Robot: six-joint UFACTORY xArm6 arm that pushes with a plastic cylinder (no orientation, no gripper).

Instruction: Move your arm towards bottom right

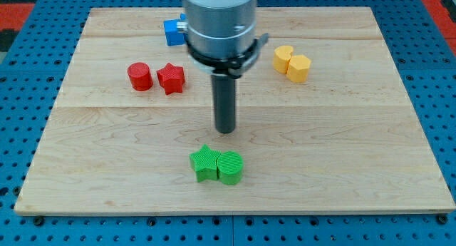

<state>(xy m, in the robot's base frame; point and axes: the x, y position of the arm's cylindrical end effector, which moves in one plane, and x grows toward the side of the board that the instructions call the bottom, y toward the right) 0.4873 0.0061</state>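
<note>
My tip is the lower end of a straight dark rod; there is no claw on this arm, so nothing can stand apart, together or clamped. The tip rests on the pale wooden board, near its middle, and touches no block.

Going from the view's left to the view's right: up and to the left of my tip stands the red ridged plastic cylinder, and just beside it the red ridged plastic star. Above my tip, partly hidden behind the metal arm body, is a blue plastic block; its shape I cannot tell. Just below my tip, slightly to the left, lies the green ridged plastic star, touching the green ridged plastic cylinder directly under my tip. Up and to the right are the yellow plastic heart and the yellow plastic hexagon-like block, touching each other.

The goal is the bottom right part of the board, which is bare wood. I judge the good way is a straight diagonal slide down and to the right. The risk is the green cylinder: going down first could clip it, so the motion should gain rightward distance early.
</note>
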